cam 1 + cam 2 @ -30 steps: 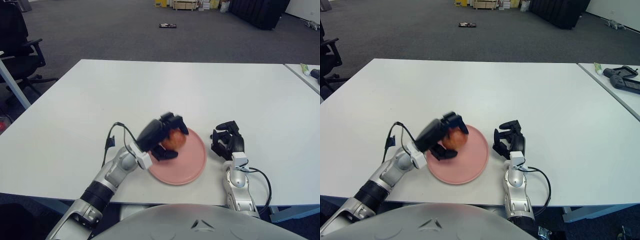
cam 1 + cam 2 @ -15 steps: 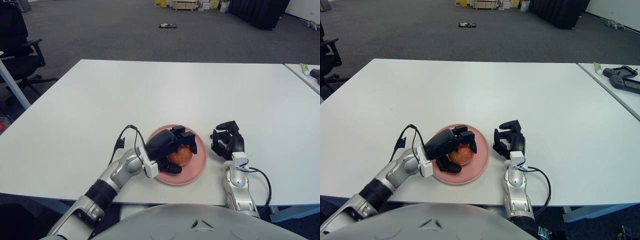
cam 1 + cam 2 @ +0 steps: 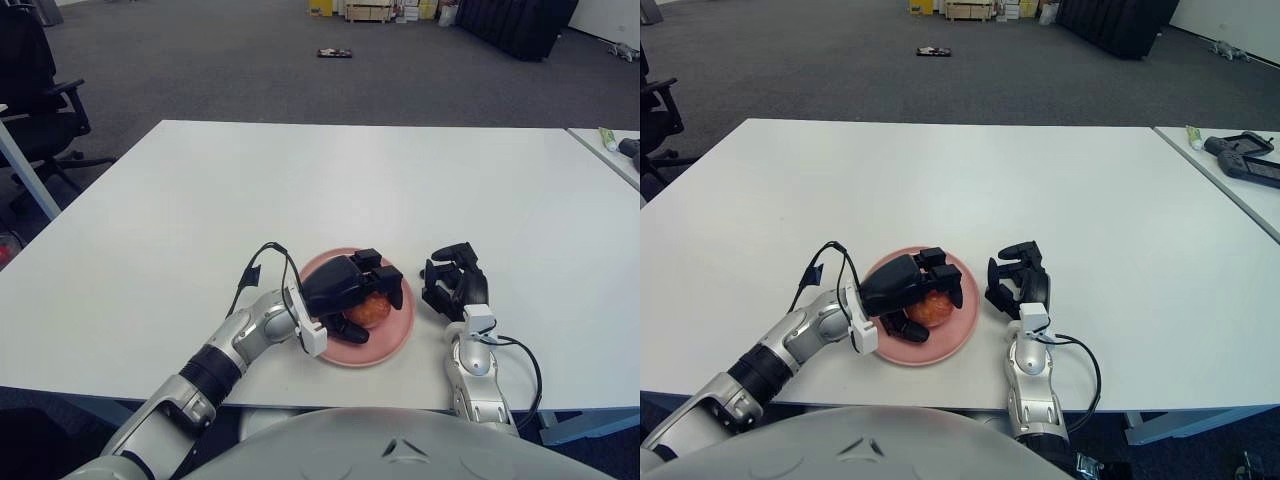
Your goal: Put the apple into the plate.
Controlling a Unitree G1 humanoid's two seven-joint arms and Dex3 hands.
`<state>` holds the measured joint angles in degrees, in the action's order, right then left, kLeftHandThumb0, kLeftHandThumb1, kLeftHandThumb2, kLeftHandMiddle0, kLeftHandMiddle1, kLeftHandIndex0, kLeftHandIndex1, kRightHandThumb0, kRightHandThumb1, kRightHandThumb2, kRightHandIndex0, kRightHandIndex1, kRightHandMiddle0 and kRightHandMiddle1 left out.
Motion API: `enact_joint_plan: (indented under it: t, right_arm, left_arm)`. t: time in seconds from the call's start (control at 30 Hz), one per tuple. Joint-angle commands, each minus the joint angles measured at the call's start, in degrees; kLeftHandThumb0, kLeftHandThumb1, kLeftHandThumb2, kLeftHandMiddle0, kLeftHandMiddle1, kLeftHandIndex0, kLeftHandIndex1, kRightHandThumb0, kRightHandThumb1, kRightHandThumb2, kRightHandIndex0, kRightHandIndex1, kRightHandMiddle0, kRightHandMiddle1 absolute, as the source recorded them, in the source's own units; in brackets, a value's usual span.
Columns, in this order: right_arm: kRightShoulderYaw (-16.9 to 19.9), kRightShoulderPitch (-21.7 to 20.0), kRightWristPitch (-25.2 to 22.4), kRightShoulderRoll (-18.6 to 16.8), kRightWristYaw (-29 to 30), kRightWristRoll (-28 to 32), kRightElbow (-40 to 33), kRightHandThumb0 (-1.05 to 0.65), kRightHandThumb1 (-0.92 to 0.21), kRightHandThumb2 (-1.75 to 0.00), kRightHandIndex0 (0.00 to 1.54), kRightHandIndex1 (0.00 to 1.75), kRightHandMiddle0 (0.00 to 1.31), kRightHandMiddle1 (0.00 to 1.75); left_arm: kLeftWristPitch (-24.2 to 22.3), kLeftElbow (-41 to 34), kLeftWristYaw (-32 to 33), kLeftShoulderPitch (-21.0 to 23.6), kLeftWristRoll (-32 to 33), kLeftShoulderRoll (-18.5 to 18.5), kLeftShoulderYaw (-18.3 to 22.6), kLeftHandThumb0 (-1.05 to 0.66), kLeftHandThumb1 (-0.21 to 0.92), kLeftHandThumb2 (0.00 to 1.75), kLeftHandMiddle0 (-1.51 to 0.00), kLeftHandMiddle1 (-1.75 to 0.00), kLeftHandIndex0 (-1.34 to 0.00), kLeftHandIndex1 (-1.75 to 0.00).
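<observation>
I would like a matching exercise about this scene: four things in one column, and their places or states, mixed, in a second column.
1. apple
2. plate
3. left hand
4. right hand

a. pink, on the white table
b. idle, to the right of the plate
c. inside the plate, under black fingers
d. curled around the apple

Pairs: 1-c, 2-a, 3-d, 4-b

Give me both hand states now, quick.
Left hand: closed on the apple, over the plate.
Right hand: curled, empty, right of the plate.
</observation>
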<state>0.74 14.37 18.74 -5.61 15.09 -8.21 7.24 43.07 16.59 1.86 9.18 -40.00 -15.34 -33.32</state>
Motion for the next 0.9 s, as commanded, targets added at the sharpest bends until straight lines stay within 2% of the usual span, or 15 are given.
enact_joint_plan:
  t: [0.0,0.17,0.33,0.4,0.47,0.5,0.53,0.57,0.63,0.67,0.7,0.77,0.87]
  right_arm:
    - [0.1,0.5,-1.1,-0.1,-0.1,0.3,0.6,-0.38,-0.67,-0.88,0.60,1.34,0.35,1.75]
    - [0.1,0.5,-1.2,0.1,0.0,-0.1,0.7,-0.38,-0.67,-0.88,0.61,1.34,0.35,1.75]
    - [0.1,0.5,-1.4,0.1,0.0,-0.2,0.6,-0.38,-0.67,-0.87,0.61,1.34,0.34,1.75]
    - [0.2,0.4,-1.5,0.0,0.1,-0.1,0.6,-0.38,-0.67,-0.87,0.60,1.34,0.34,1.75]
    - [0.2,0.4,-1.6,0.0,0.1,0.0,0.6,-0.38,-0.67,-0.87,0.60,1.34,0.34,1.75]
    - [0.2,0.4,-1.6,-0.1,0.0,0.1,0.6,-0.38,-0.67,-0.87,0.60,1.34,0.34,1.75]
    - [0.2,0.4,-1.7,-0.1,0.0,0.1,0.6,-0.38,-0.67,-0.87,0.60,1.34,0.34,1.75]
    - [0.2,0.4,-1.7,-0.1,-0.1,0.2,0.6,-0.38,-0.67,-0.87,0.60,1.35,0.34,1.75]
    - [0.2,0.4,-1.9,-0.2,-0.2,0.4,0.5,-0.38,-0.67,-0.87,0.60,1.35,0.34,1.75]
    - [0.2,0.4,-1.9,-0.3,-0.2,0.4,0.5,-0.38,-0.67,-0.87,0.60,1.35,0.34,1.75]
    - [0.2,0.4,-2.0,-0.3,-0.3,0.6,0.4,-0.38,-0.67,-0.87,0.60,1.35,0.34,1.75]
    - [0.2,0.4,-2.3,-0.5,-0.3,0.9,0.2,-0.38,-0.67,-0.87,0.60,1.36,0.35,1.75]
    - [0.3,0.5,-2.9,-1.0,-0.3,1.4,-0.3,-0.38,-0.66,-0.88,0.60,1.35,0.35,1.75]
  left_arm:
    - [-1.5,4.1,0.5,-1.0,-3.8,-1.4,-1.4,-0.47,0.32,1.31,-1.12,-1.75,-0.60,-1.75]
    - [1.1,6.4,4.4,-0.7,-4.2,-1.2,-2.2,-0.46,0.33,1.29,-1.11,-1.75,-0.59,-1.75]
    - [2.8,7.8,5.6,-0.2,-3.9,-1.2,-2.9,-0.46,0.34,1.29,-1.01,-1.75,-0.59,-1.75]
    - [3.1,7.7,4.4,-0.3,-2.7,-1.3,-3.1,-0.24,0.25,1.38,-0.85,-1.75,-0.58,-1.71]
    - [3.1,6.7,2.9,-0.7,-1.4,-1.7,-3.1,-0.12,0.22,1.41,-0.76,-1.75,-0.59,-1.68]
    - [2.7,4.8,-0.3,-1.0,1.1,-2.6,-3.2,-0.08,0.24,1.40,-0.69,-1.74,-0.55,-1.70]
    - [2.4,3.3,-2.8,-1.2,2.9,-3.3,-3.3,-0.15,0.31,1.30,-0.59,-1.68,-0.52,-1.71]
    - [2.0,2.2,-5.0,-1.1,4.3,-3.9,-3.5,-0.26,0.49,1.07,-0.40,-1.54,-0.44,-1.72]
    - [1.7,1.2,-7.2,-1.0,5.8,-4.5,-3.6,-0.30,0.61,0.92,-0.32,-1.42,-0.37,-1.73]
    - [1.6,0.8,-8.0,-1.0,6.3,-4.6,-3.6,-0.39,0.68,0.83,-0.28,-1.33,-0.28,-1.68]
    - [1.5,0.5,-8.8,-1.0,7.0,-4.7,-3.6,-0.50,0.71,0.81,-0.25,-1.25,-0.18,-1.61]
    - [1.5,0.0,-9.9,-1.2,8.0,-4.8,-3.4,-0.62,0.78,0.77,-0.21,-1.15,-0.09,-1.51]
    - [1.6,-0.6,-10.9,-1.5,9.2,-4.8,-3.0,-0.73,0.88,0.75,-0.17,-1.02,-0.03,-1.36]
